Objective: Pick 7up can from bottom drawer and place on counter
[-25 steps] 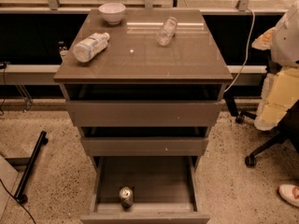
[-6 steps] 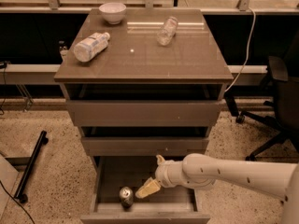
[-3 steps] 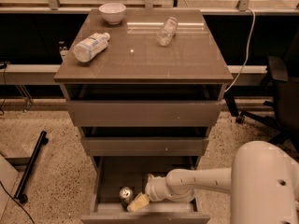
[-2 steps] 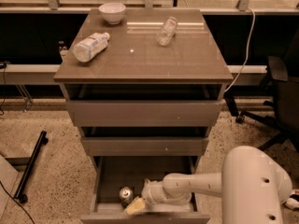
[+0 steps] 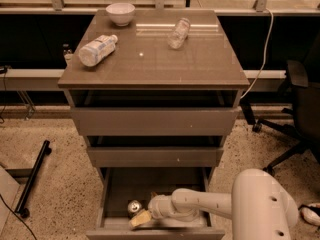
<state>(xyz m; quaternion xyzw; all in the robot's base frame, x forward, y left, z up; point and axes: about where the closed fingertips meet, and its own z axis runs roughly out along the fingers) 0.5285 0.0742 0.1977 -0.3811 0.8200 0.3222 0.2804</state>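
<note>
The bottom drawer (image 5: 116, 190) is pulled open at the foot of the cabinet. The 7up can (image 5: 134, 206) stands upright on its grey floor near the front left, silver top showing. My arm reaches into the drawer from the right, and my gripper (image 5: 140, 218) sits low at the drawer's front, just in front of and right of the can, its yellowish fingertips close beside it. The counter (image 5: 155, 54) is the glossy brown top of the cabinet.
On the counter lie a labelled plastic bottle (image 5: 97, 49) at the left, a clear bottle (image 5: 178, 33) at the back right, and a white bowl (image 5: 120, 13) at the back left. An office chair (image 5: 300, 114) stands to the right. A black bar (image 5: 31, 179) lies on the floor at left.
My arm swung in from the right, reached into the bottom drawer and lowered the gripper leftward to the can's side. The can has not moved.
</note>
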